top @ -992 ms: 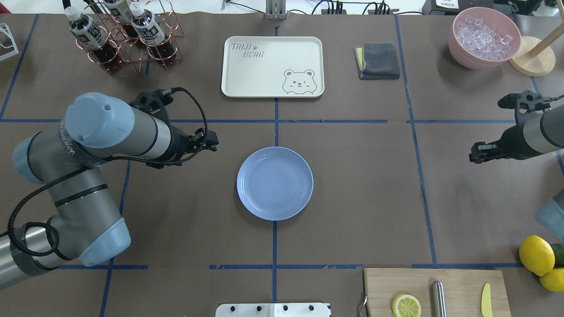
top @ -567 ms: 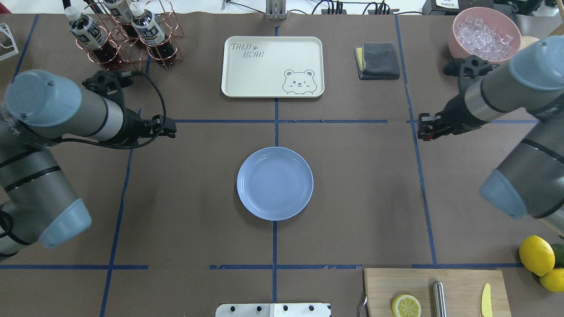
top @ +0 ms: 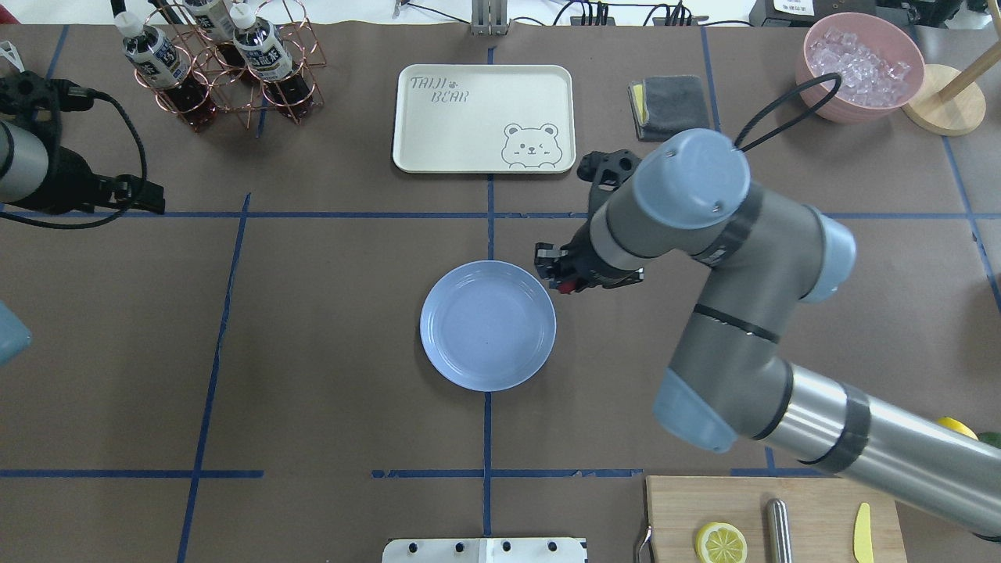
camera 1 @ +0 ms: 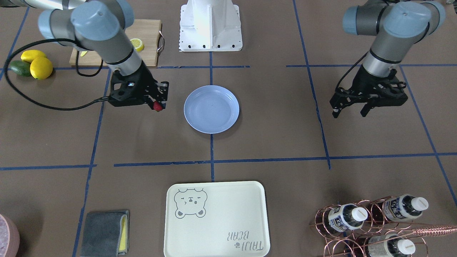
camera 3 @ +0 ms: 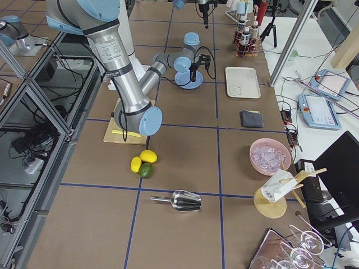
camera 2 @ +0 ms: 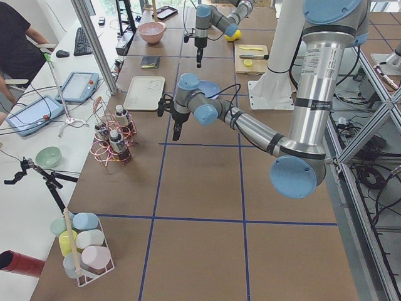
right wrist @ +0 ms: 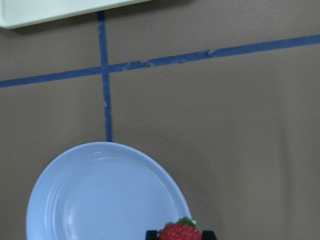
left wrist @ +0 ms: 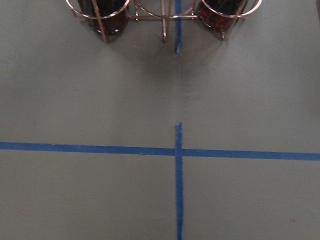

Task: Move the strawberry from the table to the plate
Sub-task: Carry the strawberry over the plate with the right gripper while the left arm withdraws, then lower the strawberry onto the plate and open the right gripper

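Note:
The strawberry [camera 1: 157,106] is small and red, and my right gripper [camera 1: 156,103] is shut on it, above the brown table [top: 328,352]. From overhead the strawberry [top: 565,287] hangs just beside the right rim of the light-blue plate [top: 488,325], at its far side. In the right wrist view the strawberry [right wrist: 180,233] shows at the bottom edge, over the plate's [right wrist: 100,200] rim. Nothing lies on the plate [camera 1: 211,110]. My left gripper [camera 1: 349,112] hovers open and holds nothing, far off at the table's left side [top: 152,205].
A cream bear-print tray [top: 483,117] lies behind the plate, with a grey cloth [top: 671,107] and a pink bowl of ice [top: 859,66] to its right. A copper bottle rack [top: 227,62] stands at the back left. A cutting board [top: 770,520] lies front right, with lemons [camera 1: 35,64] beside it.
My right arm has swung in from the table's right side to the plate's right rim. My left arm has drawn back to the far left.

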{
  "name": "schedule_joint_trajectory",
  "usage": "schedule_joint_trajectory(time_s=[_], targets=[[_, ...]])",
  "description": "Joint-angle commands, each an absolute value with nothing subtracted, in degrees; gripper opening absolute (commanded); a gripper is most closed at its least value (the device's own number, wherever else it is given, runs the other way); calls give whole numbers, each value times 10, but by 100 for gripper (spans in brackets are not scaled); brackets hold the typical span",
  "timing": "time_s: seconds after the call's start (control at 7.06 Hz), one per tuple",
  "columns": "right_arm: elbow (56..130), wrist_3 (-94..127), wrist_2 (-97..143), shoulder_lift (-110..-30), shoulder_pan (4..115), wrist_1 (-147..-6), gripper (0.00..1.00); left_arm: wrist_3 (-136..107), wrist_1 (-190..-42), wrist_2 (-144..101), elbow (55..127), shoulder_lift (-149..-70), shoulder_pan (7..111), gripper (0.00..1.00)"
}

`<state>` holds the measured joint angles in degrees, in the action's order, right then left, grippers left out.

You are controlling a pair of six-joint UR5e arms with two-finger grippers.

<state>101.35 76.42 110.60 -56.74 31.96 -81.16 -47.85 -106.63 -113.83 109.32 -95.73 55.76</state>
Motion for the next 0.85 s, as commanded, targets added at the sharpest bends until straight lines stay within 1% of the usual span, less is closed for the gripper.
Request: schedule_joint_trajectory(time_s=[0.0, 0.42, 0.57, 0.71], targets=[[912, 782, 1058, -480, 271, -810, 0, -423, -1067, -1155, 1088, -940, 587, 100], [867, 780, 1048, -461, 251, -810, 0, -350, -1066, -1156, 1079, -924, 638, 100], [854, 780, 1039, -457, 250, -789, 0, -349, -1066, -1160, 1078, -924, 639, 100], [852, 781, 1039, -457, 250, -782, 7, -349, -1066, -1162, 1078, -924, 639, 100]])
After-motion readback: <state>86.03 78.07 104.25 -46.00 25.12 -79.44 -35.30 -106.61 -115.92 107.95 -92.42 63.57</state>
